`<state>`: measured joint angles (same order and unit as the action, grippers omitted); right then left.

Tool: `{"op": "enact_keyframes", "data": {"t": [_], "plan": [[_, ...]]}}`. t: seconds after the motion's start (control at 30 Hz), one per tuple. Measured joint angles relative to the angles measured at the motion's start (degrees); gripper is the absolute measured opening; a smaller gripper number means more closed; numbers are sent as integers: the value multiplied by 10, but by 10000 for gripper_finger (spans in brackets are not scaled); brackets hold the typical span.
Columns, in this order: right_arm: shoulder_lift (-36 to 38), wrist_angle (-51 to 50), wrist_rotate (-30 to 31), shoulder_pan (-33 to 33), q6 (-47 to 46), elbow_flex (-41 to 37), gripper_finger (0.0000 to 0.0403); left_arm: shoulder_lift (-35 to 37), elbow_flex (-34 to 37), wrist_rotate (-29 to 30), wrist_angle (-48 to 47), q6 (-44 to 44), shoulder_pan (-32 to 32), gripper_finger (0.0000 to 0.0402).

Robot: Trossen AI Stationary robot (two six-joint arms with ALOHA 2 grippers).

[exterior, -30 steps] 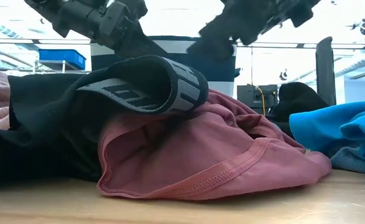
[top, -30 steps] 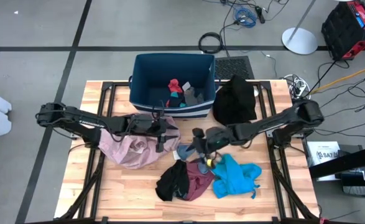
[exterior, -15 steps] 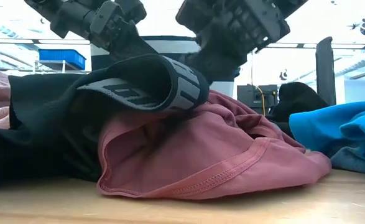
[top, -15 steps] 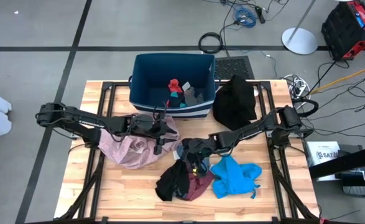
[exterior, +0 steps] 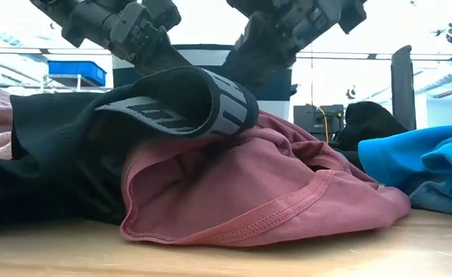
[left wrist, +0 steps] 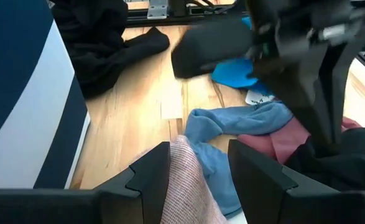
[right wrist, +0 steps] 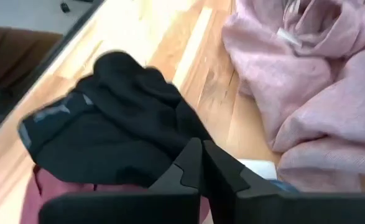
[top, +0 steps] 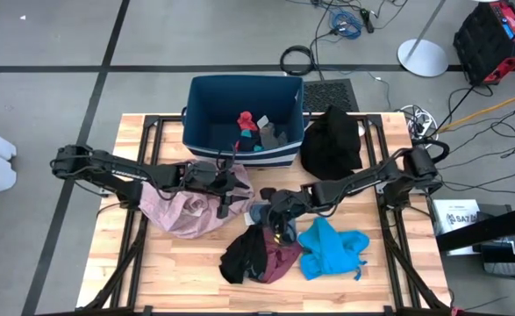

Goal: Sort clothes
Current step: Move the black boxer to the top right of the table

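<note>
My right gripper (top: 277,208) hovers over the middle of the worktop (top: 169,263), its jaws pressed together with nothing visibly caught between them; my left gripper (top: 225,204) rests at the right edge of the pale pink garment (top: 187,211), its jaws parted with a fold of pink fabric lying between them, not clamped. The risk, as I judge it, is that my shut right jaws have missed the light blue sock (left wrist: 232,121) lying just below them, so a lift would come up empty, or they could snag the black garment (top: 242,255) or the maroon garment (top: 279,260) beside it and drag the pile. The two arms are also close together here and could knock each other. The clothes are soft and crumpled: the pink one heaps at centre left, the black and maroon ones overlap at the near middle, the bright blue garment (top: 332,249) bunches just right of them, and another black garment (top: 331,140) lies at the far right. The dark blue bin (top: 203,132) at the far edge holds small red, teal and grey socks.
</note>
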<state>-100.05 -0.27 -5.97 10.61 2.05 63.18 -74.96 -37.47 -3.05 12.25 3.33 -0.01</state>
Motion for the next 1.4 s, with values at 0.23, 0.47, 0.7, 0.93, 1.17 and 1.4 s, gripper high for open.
{"op": "enact_keyframes", "data": {"t": [0.23,0.47,0.7,0.93,1.17,1.4], "plan": [[37,-14,-1,-1,-35,0,2,0,0,-16,5,-30,0,173],[86,-112,1,9,-71,0,40,0,-6,-255,-1,-199,-60,173],[96,-122,31,22,-76,0,80,0,-6,-47,-4,-225,-169,173],[96,-124,31,23,-75,0,98,-46,-6,39,-1,-177,-220,173],[96,-125,30,23,-78,0,99,-109,-6,81,13,-129,-222,173],[96,-134,30,25,-81,0,99,-151,-6,80,38,-134,-216,173]]}}
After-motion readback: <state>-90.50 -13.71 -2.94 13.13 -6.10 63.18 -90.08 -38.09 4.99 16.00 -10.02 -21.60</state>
